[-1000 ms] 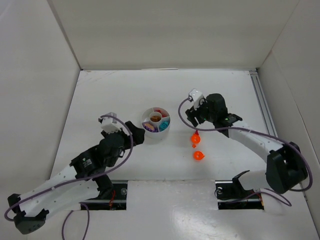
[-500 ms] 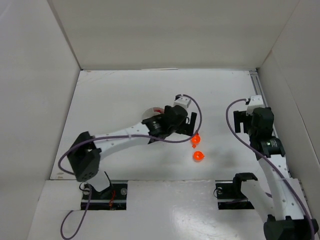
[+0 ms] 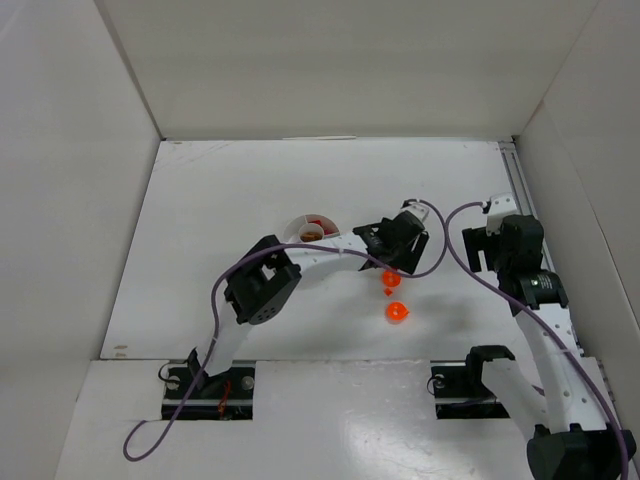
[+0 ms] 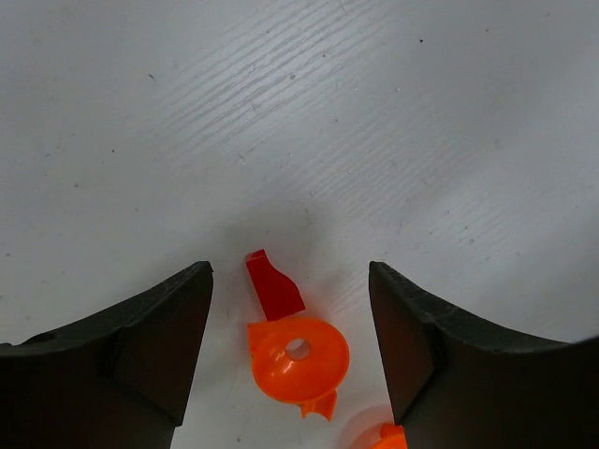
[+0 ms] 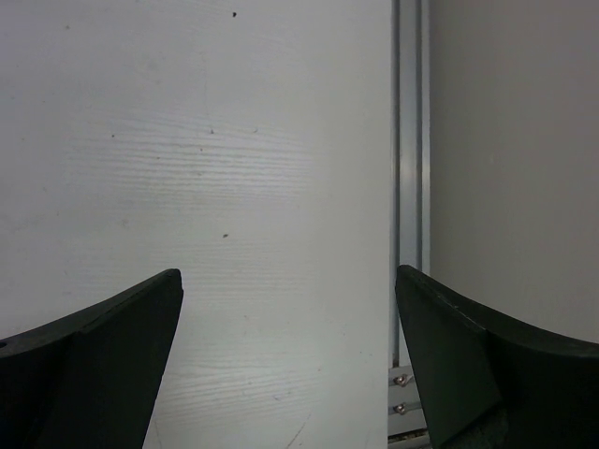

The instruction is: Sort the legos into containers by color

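We are hovering the left gripper (image 4: 288, 268), partly open and empty, astride an orange ring brick (image 4: 298, 354) on the table (image 4: 421, 112), likely so that closing traps it. The dish (image 3: 298, 223) is sitting partly under that arm. The right gripper (image 5: 288, 273), open and empty, is idling beside the rail (image 5: 409, 140), probably to leave room.

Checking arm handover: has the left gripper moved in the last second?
Yes, the left gripper swung rightward across the dish, now beside the orange pieces.
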Robot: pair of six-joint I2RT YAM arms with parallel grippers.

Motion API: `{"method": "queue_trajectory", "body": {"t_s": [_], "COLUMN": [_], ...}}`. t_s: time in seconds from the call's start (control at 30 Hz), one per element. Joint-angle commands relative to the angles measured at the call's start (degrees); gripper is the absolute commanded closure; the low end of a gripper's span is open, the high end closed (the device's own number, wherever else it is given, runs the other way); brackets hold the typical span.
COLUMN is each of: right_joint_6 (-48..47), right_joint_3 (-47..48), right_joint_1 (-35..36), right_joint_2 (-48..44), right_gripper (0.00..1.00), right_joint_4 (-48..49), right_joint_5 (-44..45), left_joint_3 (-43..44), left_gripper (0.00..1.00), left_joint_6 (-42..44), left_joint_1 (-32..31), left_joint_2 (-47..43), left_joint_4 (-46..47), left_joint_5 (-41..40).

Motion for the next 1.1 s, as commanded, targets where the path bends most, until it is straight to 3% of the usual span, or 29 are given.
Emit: {"method": "queue_trajectory", "body": {"t_s": [0.0, 0.6, 0.9, 1.07], "right_joint_6": [-1.12, -1.12, -1.12, -1.12], "right_joint_3": [0.40, -0.22, -0.22, -0.22], "right_joint_1": [-0.16, -0.16, -0.16, -0.16], "right_joint_2": [0.74, -1.54, -2.59, -3.12], "right_gripper": [0.00, 0.00, 0.00, 0.00], "right_joint_4": [2.64, 3.17, 3.17, 3.17], "right_joint_5": [-1.86, -1.86, -1.86, -1.86], "left_joint_3": [5.17, 2.62, 2.63, 2.10], "left_gripper": [0.36, 0.68, 0.93, 0.95], "left_joint_6": [0.89, -3.59, -5.35, -4.83], "left_joint_1": [-0.33, -0.33, -0.33, -0.33], "left_joint_2": [1.81, 6.03, 4.98, 0.42], "left_joint_4": [-3.20, -4.70, -5.31, -3.56], "left_joint_5": [0.76, -3.72, -6.80, -9.87]}}
